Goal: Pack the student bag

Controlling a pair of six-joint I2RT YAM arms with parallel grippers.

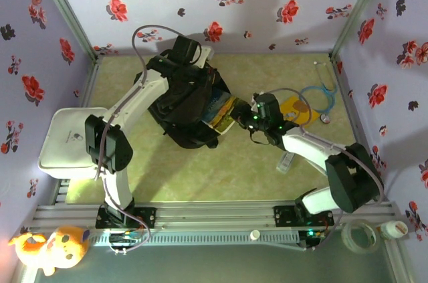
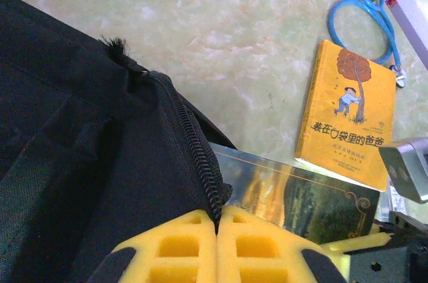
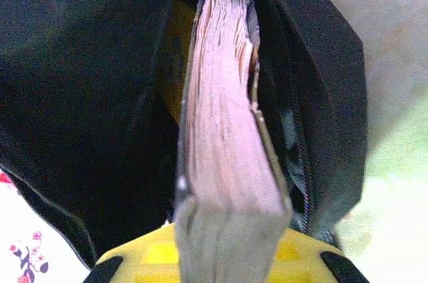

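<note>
Overhead, a pale green marbled worktop sits inside walls papered lilac with red and black flowers. The student bag, black and soft, lies left of centre. The left gripper has its jaws clamped on the bag's zip edge. The right gripper has its jaws clamped on a book that is half inside the bag's mouth. A yellow book and a blue stethoscope lie to the right.

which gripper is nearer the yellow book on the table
Right: right gripper sits beside the yellow book, holding a second book; left gripper is farther, clamped on the student bag.
</note>
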